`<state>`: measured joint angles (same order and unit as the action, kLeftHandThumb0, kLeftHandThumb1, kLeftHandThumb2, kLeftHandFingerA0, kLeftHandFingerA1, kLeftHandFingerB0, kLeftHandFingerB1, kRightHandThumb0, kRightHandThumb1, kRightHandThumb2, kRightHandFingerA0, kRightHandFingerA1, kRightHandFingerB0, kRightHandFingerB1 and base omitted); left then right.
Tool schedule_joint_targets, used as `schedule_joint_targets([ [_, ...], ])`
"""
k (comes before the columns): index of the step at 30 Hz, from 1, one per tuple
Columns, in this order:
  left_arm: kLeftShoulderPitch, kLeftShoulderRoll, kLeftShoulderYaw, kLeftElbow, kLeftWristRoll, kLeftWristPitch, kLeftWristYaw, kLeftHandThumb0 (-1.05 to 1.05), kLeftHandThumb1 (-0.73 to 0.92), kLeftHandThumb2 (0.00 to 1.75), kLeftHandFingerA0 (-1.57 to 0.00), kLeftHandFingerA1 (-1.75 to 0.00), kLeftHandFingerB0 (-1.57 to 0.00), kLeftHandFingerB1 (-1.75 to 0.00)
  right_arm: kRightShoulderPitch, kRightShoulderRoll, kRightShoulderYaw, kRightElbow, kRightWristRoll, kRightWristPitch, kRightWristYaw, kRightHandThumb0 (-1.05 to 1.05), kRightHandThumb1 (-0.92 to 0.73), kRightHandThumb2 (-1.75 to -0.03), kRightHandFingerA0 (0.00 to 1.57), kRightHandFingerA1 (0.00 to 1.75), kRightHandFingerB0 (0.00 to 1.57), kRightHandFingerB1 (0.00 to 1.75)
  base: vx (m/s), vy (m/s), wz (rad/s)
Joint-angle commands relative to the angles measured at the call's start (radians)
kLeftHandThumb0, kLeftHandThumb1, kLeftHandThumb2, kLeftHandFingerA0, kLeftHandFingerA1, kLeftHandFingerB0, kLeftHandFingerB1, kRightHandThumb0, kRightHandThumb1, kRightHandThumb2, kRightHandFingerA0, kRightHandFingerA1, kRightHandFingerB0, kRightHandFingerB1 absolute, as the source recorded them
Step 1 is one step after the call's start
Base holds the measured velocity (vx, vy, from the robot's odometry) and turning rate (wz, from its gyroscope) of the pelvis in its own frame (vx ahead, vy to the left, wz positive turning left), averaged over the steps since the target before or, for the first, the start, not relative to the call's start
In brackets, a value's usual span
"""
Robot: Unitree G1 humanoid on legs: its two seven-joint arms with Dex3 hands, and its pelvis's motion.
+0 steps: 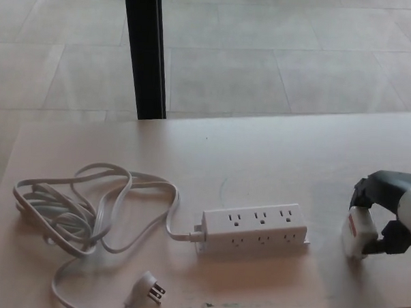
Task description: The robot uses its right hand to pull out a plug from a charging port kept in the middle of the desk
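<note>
A white power strip (255, 229) lies in the middle of the desk (273, 157), its sockets all bare. Its white cord (87, 210) coils to the left and ends in a loose plug (149, 288) near the front edge. My right hand (383, 216) is low over the desk at the right edge of the view, right of the strip. It is shut on a white plug block (357, 232). The left hand does not show.
A black post (145, 52) stands behind the desk's far edge at left centre. Tiled floor (265, 47) lies beyond the desk. The desk's front edge runs along the bottom of the view.
</note>
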<state>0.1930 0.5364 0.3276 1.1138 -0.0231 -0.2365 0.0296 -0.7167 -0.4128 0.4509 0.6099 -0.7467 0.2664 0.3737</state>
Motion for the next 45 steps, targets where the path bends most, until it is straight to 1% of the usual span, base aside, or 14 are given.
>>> schedule_joint_targets([
  [1, 0.001, 0.019, 0.007, 0.008, -0.01, -0.026, -0.001, -0.7, 0.73, 0.62, -0.8, -0.72, -0.63, -0.47, 0.008, 0.006, -0.009, 0.018, 0.014, -0.018, -0.056, -0.54, -0.6, -0.58, 0.78, 1.42, 0.24, 0.34, 0.0, 0.0, 0.0],
  [11, 0.007, 0.012, 0.016, 0.01, -0.022, -0.015, -0.005, -0.69, 0.73, 0.62, -0.77, -0.68, -0.6, -0.45, -0.024, -0.024, 0.006, 0.017, 0.015, -0.027, -0.007, -0.9, -0.43, -0.88, 0.87, 1.36, 0.0, 0.0, 0.0, 0.0, 0.0],
  [20, 0.01, 0.015, 0.011, 0.023, -0.011, -0.028, -0.011, -0.69, 0.74, 0.62, -0.79, -0.78, -0.64, -0.51, -0.069, -0.105, -0.006, -0.034, 0.026, -0.029, 0.101, -1.01, -0.61, -0.6, 0.75, 1.03, 0.0, 0.0, 0.0, 0.0, 0.0],
  [24, 0.009, 0.017, 0.012, 0.025, -0.012, -0.029, -0.011, -0.75, 0.57, 0.86, -0.78, -0.82, -0.6, -0.59, -0.079, -0.149, -0.04, -0.081, 0.058, -0.029, 0.149, -1.03, -0.63, -0.6, 0.75, 1.24, 0.0, 0.0, 0.0, 0.0, 0.0],
  [26, 0.007, 0.021, 0.018, 0.017, -0.018, -0.013, -0.008, -0.7, 0.73, 0.62, -0.76, -0.65, -0.59, -0.45, -0.091, -0.188, -0.095, -0.115, 0.104, -0.034, 0.18, -1.0, -0.61, -0.6, 0.75, 1.29, 0.0, 0.06, 0.0, 0.0, 0.0],
  [27, 0.008, 0.023, 0.018, 0.012, -0.018, -0.006, -0.01, -0.7, 0.74, 0.63, -0.76, -0.62, -0.58, -0.44, -0.086, -0.21, -0.137, -0.144, 0.138, -0.013, 0.21, -0.9, -0.43, -0.95, 0.63, 1.12, 0.0, 0.01, 0.0, 0.0, 0.0],
  [32, 0.017, 0.028, 0.028, 0.017, -0.022, -0.025, -0.014, -0.7, 0.74, 0.62, -0.76, -0.59, -0.58, -0.44, 0.052, -0.357, -0.311, -0.336, 0.246, -0.006, 0.313, -0.97, -0.51, -0.96, 0.57, 0.95, 0.03, 0.01, 0.0, 0.0, 0.0],
  [33, 0.019, 0.025, 0.034, 0.013, -0.027, -0.026, -0.016, -0.68, 0.58, 0.97, -0.68, -0.67, -0.53, -0.59, 0.124, -0.387, -0.404, -0.394, 0.309, 0.006, 0.33, -1.04, -0.54, -0.96, 0.57, 1.11, 0.0, 0.01, 0.0, 0.0, 0.0],
  [34, 0.022, 0.027, 0.037, 0.014, -0.03, -0.03, -0.021, -0.71, 0.73, 0.63, -0.75, -0.59, -0.57, -0.45, 0.161, -0.398, -0.459, -0.413, 0.343, 0.01, 0.334, -1.03, -0.55, -0.94, 0.72, 1.19, 0.02, 0.08, 0.0, 0.0, 0.0],
  [37, 0.019, 0.03, 0.039, 0.019, -0.029, -0.03, -0.026, -0.74, 0.6, 0.8, -0.77, -0.68, -0.55, -0.52, 0.358, -0.453, -0.739, -0.458, 0.444, 0.004, 0.343, -1.01, -0.58, -1.03, 0.59, 0.7, 0.0, 0.0, 0.0, 0.0, 0.0],
  [40, 0.016, 0.032, 0.04, 0.02, -0.029, -0.025, -0.022, -0.75, 0.6, 0.79, -0.76, -0.69, -0.55, -0.52, 0.497, -0.426, -1.014, -0.444, 0.498, 0.016, 0.305, -0.92, -0.73, -0.61, 0.88, 0.65, 0.0, 0.29, 0.0, 0.0, 0.0],
  [41, 0.016, 0.034, 0.037, 0.016, -0.025, -0.019, -0.02, -0.75, 0.6, 0.8, -0.76, -0.69, -0.56, -0.52, 0.533, -0.419, -1.093, -0.432, 0.491, 0.054, 0.288, -0.85, -0.53, -1.01, 0.89, 0.7, 0.0, 0.23, 0.0, 0.0, 0.0],
  [44, 0.011, 0.033, 0.039, 0.016, -0.028, -0.011, -0.017, -0.76, 0.6, 0.81, -0.75, -0.67, -0.54, -0.51, 0.604, -0.415, -1.248, -0.264, 0.529, -0.004, 0.185, -1.05, -0.55, -1.02, 1.1, 0.85, 0.0, 0.5, 0.0, 0.0, 0.0],
  [45, 0.012, 0.033, 0.038, 0.015, -0.027, -0.015, -0.019, -0.76, 0.6, 0.8, -0.75, -0.67, -0.55, -0.52, 0.637, -0.406, -1.293, -0.24, 0.526, 0.003, 0.151, -1.05, -0.71, -0.66, 1.14, 0.84, 0.0, 0.7, 0.0, 0.0, 0.0],
])
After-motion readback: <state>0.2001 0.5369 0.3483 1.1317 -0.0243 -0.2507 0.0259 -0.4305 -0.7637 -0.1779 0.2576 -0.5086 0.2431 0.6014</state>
